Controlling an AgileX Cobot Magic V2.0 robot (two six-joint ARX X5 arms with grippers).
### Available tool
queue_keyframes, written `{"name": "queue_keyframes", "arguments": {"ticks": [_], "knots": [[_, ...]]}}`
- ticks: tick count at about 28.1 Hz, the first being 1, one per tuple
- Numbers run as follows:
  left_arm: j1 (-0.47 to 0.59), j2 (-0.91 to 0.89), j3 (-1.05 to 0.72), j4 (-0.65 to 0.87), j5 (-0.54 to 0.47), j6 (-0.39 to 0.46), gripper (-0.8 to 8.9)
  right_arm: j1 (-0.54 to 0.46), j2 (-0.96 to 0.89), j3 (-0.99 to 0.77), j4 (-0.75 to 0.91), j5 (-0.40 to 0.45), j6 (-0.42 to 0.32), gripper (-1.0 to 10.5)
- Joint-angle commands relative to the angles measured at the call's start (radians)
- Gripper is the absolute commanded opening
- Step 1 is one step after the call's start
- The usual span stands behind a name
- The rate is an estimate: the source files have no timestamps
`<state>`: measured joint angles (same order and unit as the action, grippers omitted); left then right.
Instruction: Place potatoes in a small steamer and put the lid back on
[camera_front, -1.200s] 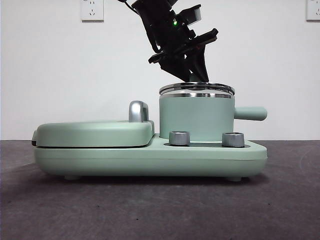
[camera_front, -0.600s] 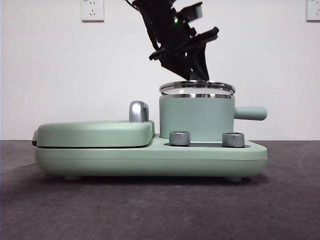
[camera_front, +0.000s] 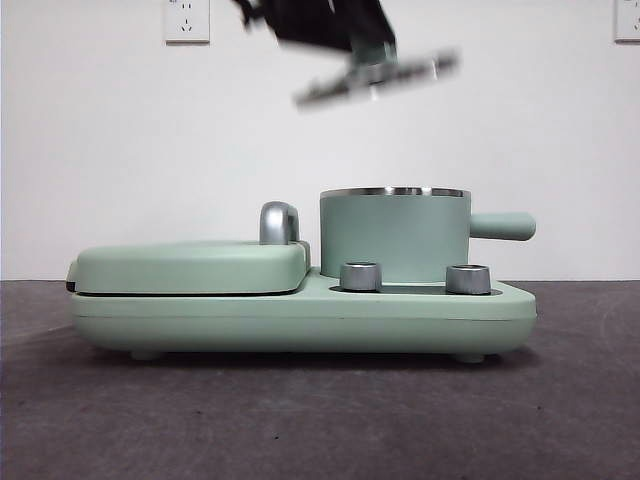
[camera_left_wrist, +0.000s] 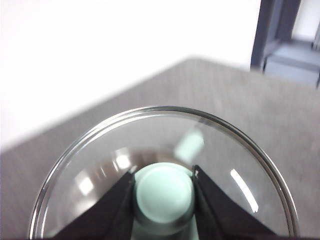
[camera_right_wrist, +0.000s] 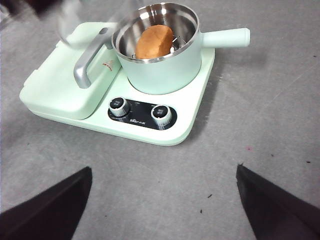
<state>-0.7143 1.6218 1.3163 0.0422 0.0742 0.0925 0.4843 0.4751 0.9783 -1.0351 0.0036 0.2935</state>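
Left gripper (camera_left_wrist: 163, 192) has its jaws pinched on the lid's (camera_left_wrist: 240, 150) knob (camera_left_wrist: 164, 194), holding it up in the air, well above the steamer (camera_front: 394, 236). Potato (camera_right_wrist: 154, 41) sits inside the open steamer. Right gripper (camera_right_wrist: 162, 197) hangs back, jaws spread wide, holding nothing.

A mint-green flat hinged griddle plate (camera_front: 190, 266) with a curved steel handle (camera_front: 278, 222) is sitting left on the appliance base (camera_front: 300, 320); two steel knobs (camera_front: 360, 276) are lining its near side.
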Motion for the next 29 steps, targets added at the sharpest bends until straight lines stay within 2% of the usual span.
{"name": "queue_keyframes", "arguments": {"ticks": [1, 14, 24, 29], "knots": [[-0.005, 0.037, 0.017, 0.050, -0.005, -0.004, 0.13, 0.006, 0.005, 0.008, 0.010, 0.003, 0.017, 4.6], [0.015, 0.262, 0.260, 0.029, -0.005, 0.004, 0.13, 0.006, 0.006, 0.008, 0.013, 0.028, 0.021, 4.6], [0.046, 0.301, 0.267, -0.006, -0.002, 0.008, 0.13, 0.006, 0.006, 0.008, 0.018, 0.051, 0.021, 4.6], [0.050, 0.308, 0.267, -0.010, 0.040, 0.011, 0.13, 0.006, 0.006, 0.008, 0.018, 0.051, 0.021, 4.6]]}}
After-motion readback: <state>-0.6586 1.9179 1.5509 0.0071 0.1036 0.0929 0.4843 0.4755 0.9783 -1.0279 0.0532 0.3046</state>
